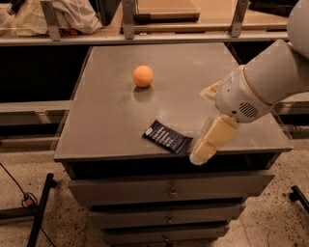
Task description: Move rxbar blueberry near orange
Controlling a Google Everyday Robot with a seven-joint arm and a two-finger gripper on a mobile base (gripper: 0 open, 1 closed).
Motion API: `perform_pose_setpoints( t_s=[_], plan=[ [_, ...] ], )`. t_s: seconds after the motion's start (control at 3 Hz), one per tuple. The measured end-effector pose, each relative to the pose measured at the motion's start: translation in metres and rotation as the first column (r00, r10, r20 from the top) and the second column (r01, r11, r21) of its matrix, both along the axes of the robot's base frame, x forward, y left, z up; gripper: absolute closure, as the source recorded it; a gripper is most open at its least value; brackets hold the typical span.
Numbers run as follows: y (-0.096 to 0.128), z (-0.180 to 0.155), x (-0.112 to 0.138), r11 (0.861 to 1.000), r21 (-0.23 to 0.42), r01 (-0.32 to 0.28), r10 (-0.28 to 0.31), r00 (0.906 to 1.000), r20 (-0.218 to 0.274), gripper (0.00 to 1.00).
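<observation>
1. Camera view is looking down on a grey table (pixel 106 116) whose flat top is sitting over a stack of drawers (pixel 169 190) with small handles.
2. The rxbar blueberry (pixel 167 137) is lying flat on the table top near the front edge, a little right of the middle. Its dark navy wrapper is lying at a slant, one short end pointing toward the back left and the other toward the front right, with pale print showing on its upper face.
3. The orange (pixel 143 75) is resting farther back on the same top, slightly left of the middle, well apart from the bar and touching nothing else.
4. The gripper (pixel 202 150) is hanging at the table's front edge, just beside the bar's right-hand end. Its cream-coloured tip is reaching down past the edge and lying against the wrapper's corner in the picture, though real contact cannot be told.
5. The gripper is gaping fully open.
6. The arm (pixel 270 82), white and rounded, is coming in from the right above the table's right half, with a vented round joint sitting just above the gripper.
7. Behind the table a pale cloth bundle (pixel 72 14) is lying at the upper left, beyond a metal rail (pixel 159 37).
8. Left of the drawers, a dark cable (pixel 14 185) is trailing over the speckled floor (pixel 58 226).
</observation>
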State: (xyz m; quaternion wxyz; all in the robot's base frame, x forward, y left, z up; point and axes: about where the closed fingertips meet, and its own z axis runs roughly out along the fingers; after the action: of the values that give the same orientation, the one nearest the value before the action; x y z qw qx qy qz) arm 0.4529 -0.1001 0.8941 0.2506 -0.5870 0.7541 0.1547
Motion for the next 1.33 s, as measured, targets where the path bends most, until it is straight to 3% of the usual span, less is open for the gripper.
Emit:
perform_pose_setpoints(
  t_s=[0.67,1.33],
  plan=[
    [0.016,-0.022,0.016,0.989,0.138,0.042,-0.039,0.9991,-0.019,0.0],
    [0.028,-0.051,0.032,0.987,0.129,0.095,-0.095,0.9954,-0.007,0.0]
  ],
)
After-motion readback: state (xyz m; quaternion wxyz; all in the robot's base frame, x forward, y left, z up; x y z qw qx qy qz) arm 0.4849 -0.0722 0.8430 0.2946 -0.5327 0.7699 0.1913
